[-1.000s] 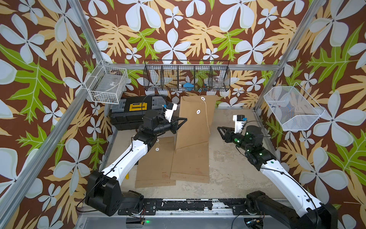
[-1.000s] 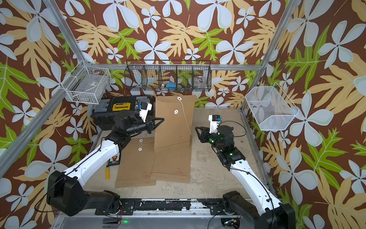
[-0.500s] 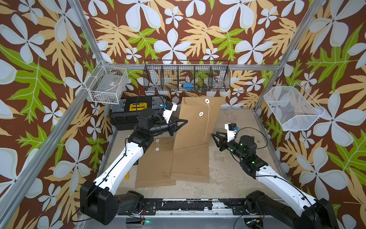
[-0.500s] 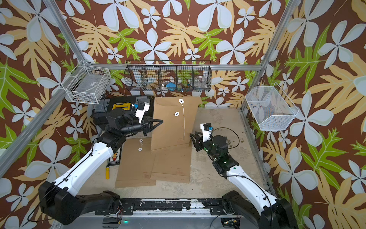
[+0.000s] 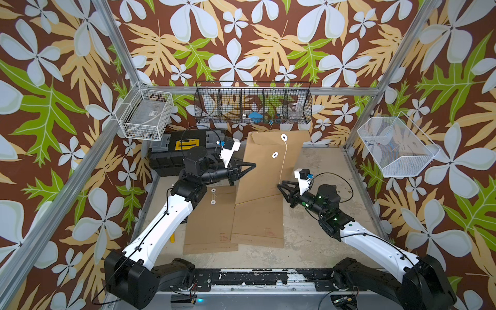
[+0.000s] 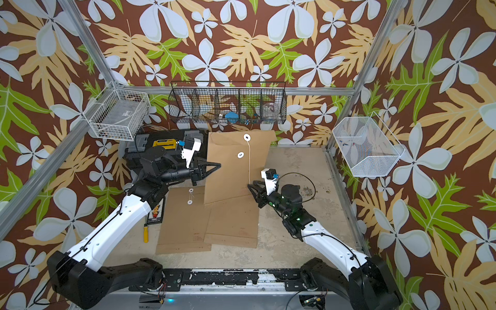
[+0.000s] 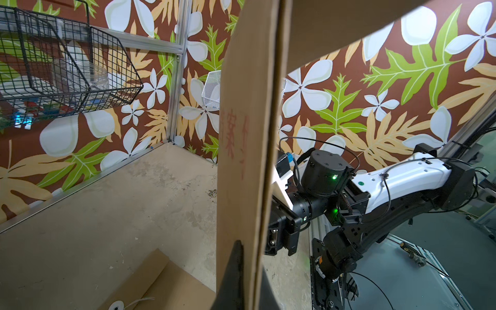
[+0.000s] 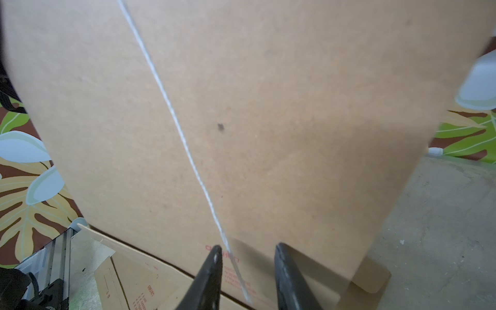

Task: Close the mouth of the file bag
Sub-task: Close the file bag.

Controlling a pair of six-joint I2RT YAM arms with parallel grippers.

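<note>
The brown file bag [image 5: 264, 166] [image 6: 230, 171] stands tilted up off the table, its flap end with two white discs [image 5: 284, 137] toward the back wall. My left gripper [image 5: 253, 166] [image 6: 218, 165] is shut on its left edge; in the left wrist view the fingers [image 7: 236, 268] pinch the bag's [image 7: 247, 134] thin edge. A white string [image 5: 283, 158] [image 8: 182, 139] hangs from the upper disc down the bag's face. My right gripper [image 5: 280, 185] [image 8: 248, 248] is at the string's lower end, open, the string running between its fingers close to one of them.
Two more brown bags [image 5: 212, 222] [image 5: 259, 222] lie flat on the table under the lifted one. A black toolbox [image 5: 171, 150] sits at the back left. Wire baskets [image 5: 253, 106] [image 5: 145, 116] [image 5: 394, 146] hang on the walls. A yellow-handled tool [image 5: 173, 237] lies by the left arm.
My right gripper has come forward and down to the string's lower end, its jaws narrowing. The left gripper has kept hold and shifted the bag slightly.
</note>
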